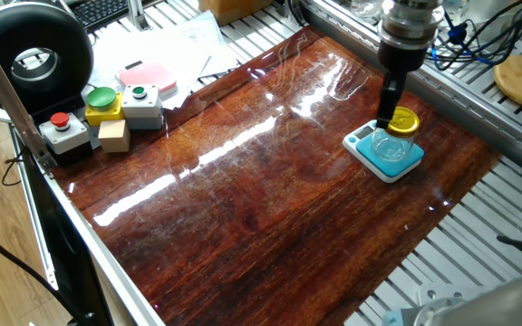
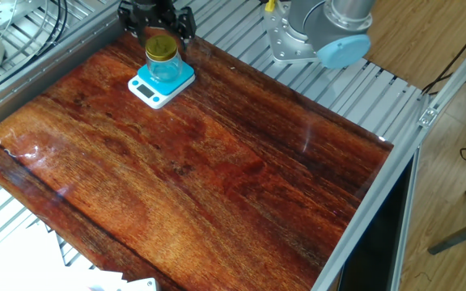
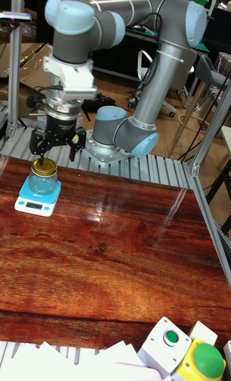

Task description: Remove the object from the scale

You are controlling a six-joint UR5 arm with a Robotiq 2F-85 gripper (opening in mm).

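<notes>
- Tabletop (image 2: 241, 186): dark polished wood, carrying the scale near its far edge.
- Gripper (image 3: 56, 150): jaws spread apart, hanging just above the jar.
- Scale (image 2: 146, 90): teal-topped, flat.
- Glass jar (image 2: 163, 66): upright on the scale, yellow lid directly below the jaws, ungrasped.

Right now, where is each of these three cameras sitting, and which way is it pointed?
One fixed view: high beside the button boxes, looking across the table toward the scale; the wrist, gripper and part of the robot base show.
The other fixed view: high at the opposite corner, looking back toward the scale; gripper and robot base show.
Tall fixed view: low at the button end, facing the whole arm.
All three share the jar on the scale, under the open gripper.
</notes>
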